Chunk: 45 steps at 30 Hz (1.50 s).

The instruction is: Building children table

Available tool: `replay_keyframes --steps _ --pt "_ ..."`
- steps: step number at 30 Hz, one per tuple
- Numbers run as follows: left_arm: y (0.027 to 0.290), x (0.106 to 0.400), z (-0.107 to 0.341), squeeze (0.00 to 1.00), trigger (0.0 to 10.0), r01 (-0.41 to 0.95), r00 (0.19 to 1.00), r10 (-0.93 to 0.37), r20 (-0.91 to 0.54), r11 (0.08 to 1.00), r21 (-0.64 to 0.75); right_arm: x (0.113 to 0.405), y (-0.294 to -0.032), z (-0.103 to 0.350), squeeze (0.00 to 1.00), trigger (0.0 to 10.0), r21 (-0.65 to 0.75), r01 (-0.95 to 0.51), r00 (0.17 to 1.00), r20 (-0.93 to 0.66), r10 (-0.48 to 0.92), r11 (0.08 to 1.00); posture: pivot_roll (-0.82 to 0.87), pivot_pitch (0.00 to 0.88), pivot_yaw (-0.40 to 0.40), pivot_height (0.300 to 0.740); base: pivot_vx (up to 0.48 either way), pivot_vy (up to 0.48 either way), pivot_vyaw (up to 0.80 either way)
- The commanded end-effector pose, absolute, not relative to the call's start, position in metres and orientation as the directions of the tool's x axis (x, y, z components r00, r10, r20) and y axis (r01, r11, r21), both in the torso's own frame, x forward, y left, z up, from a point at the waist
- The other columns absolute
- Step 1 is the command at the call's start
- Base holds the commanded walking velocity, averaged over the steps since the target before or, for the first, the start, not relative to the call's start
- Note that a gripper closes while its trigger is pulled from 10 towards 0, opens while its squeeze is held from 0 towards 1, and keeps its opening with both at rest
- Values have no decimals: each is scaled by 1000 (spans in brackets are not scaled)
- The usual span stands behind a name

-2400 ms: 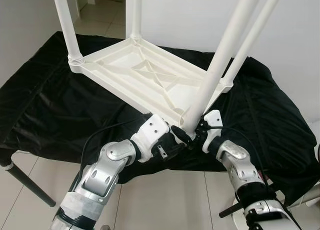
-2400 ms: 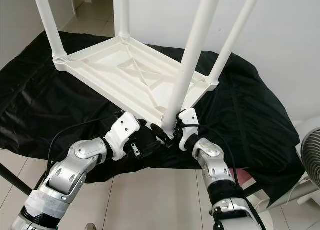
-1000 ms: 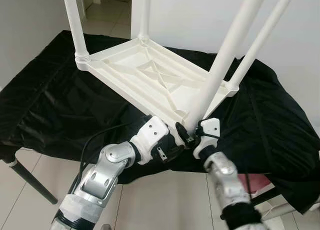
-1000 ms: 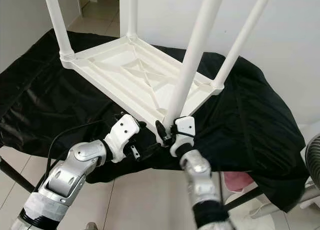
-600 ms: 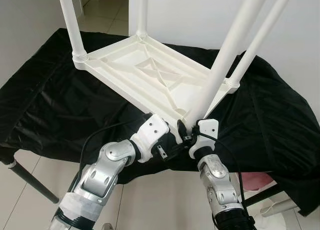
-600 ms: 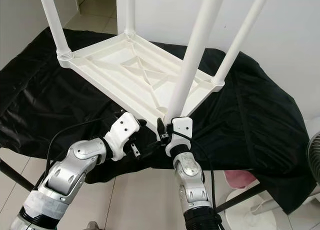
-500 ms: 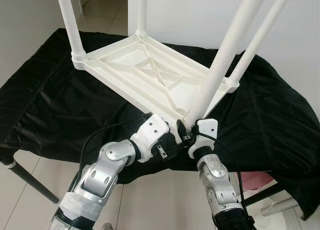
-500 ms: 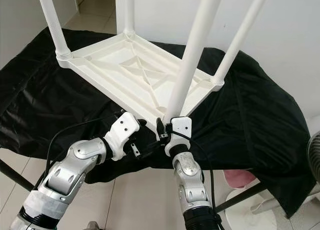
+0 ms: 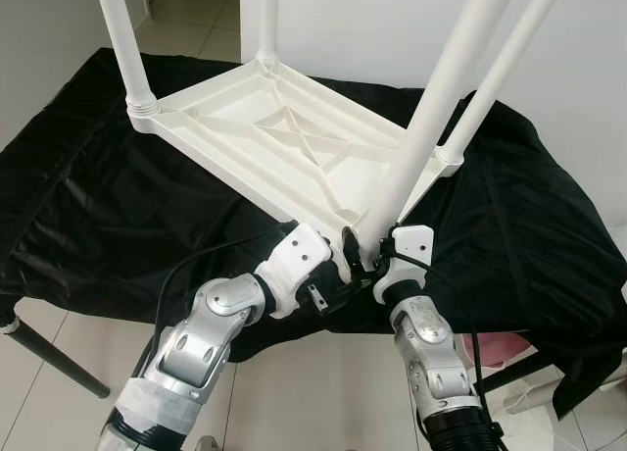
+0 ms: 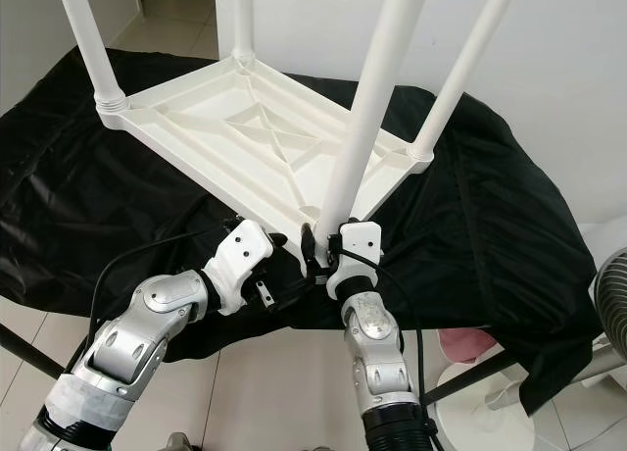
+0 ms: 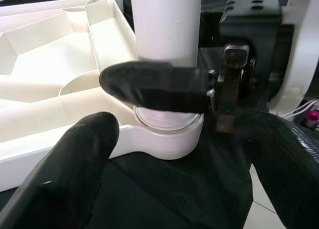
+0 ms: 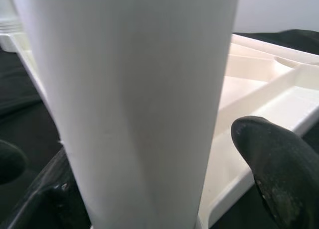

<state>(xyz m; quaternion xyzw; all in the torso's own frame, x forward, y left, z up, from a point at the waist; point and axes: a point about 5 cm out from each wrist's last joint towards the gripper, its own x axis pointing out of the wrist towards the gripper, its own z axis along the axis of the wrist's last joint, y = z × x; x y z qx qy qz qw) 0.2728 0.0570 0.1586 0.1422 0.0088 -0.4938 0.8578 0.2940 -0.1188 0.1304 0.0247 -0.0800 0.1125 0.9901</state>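
Note:
A white plastic children's table point(image 9: 265, 127) lies upside down on a black cloth point(image 9: 88, 206), with its legs pointing up. The near leg point(image 9: 431, 118) stands slightly tilted in the near corner socket point(image 11: 167, 134). My right gripper point(image 9: 367, 250) is open around this leg just above the socket. One of its fingers point(image 11: 154, 87) crosses the leg, and the leg point(image 12: 134, 104) sits between its pads point(image 12: 271, 159). My left gripper point(image 9: 338, 284) is open just left of the socket. Its fingers point(image 11: 75, 164) are spread wide and hold nothing.
The cloth-draped work table has a dark leg point(image 9: 49, 358) at the lower left, over a tiled floor. A white fan point(image 10: 612, 284) and its stand are at the lower right. A pink object point(image 9: 500, 348) lies under the cloth's edge. A white wall stands behind.
My right forearm has swung in from the right to directly below the leg base, with the gripper staying at the leg. The left arm has held still. The view has shifted slightly.

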Motion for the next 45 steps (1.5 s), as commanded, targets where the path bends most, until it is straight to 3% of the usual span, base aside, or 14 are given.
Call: replay_keyframes --steps 1,6,7,8,9,15,16,27,28,31,32,33,45 --pt "57 271 157 0 10000 845 522 -838 -161 482 231 291 -130 127 1000 10000 53 -272 954 145 262 961 16 76 -104 740 0 0 0" --pt "58 273 156 0 10000 845 523 -835 -174 480 237 290 -141 126 1000 10000 36 -318 941 133 311 947 16 74 -100 740 0 0 0" --pt "59 272 156 0 10000 851 513 -839 -180 469 238 290 -144 126 231 10000 24 -340 933 130 335 940 15 74 -98 740 0 0 0" --pt "59 272 156 0 10000 851 513 -839 -180 469 238 290 -144 126 231 10000 24 -340 933 130 335 940 15 74 -98 740 0 0 0" --pt "60 271 156 0 10000 858 502 -845 -183 459 233 291 -147 125 0 10000 19 -363 925 126 358 932 13 72 -89 740 0 0 0" --pt "65 268 156 0 10000 876 469 -860 -201 422 235 292 -154 123 0 10000 -8 -494 865 100 492 870 14 68 -79 740 0 0 0" --pt "69 264 155 0 10000 892 437 -873 -216 390 227 296 -157 122 0 10000 -37 -565 821 74 566 824 17 64 -71 740 0 0 0" --pt "74 260 154 0 10000 907 405 -881 -244 353 230 321 -154 124 0 10000 -94 -631 771 27 636 770 27 58 -66 740 0 0 0" --pt "74 260 154 0 10000 907 405 -881 -245 353 231 323 -153 125 0 9059 -102 -640 764 22 645 761 35 58 -67 740 0 0 0" --pt "75 260 153 0 10000 906 407 -880 -246 354 231 325 -151 126 0 8196 -104 -647 758 21 652 755 35 58 -67 740 0 0 0" --pt "75 260 154 0 10000 906 407 -879 -246 355 231 329 -151 128 0 4941 -108 -655 750 24 661 748 40 57 -74 740 0 0 0" --pt "75 260 154 0 10000 905 409 -878 -247 357 232 333 -150 130 0 39 -114 -661 744 28 668 741 41 58 -74 740 0 0 0" --pt "76 261 152 0 10000 899 425 -871 -247 376 225 334 -156 125 0 0 -135 -669 736 9 676 731 44 66 -79 740 0 0 0"
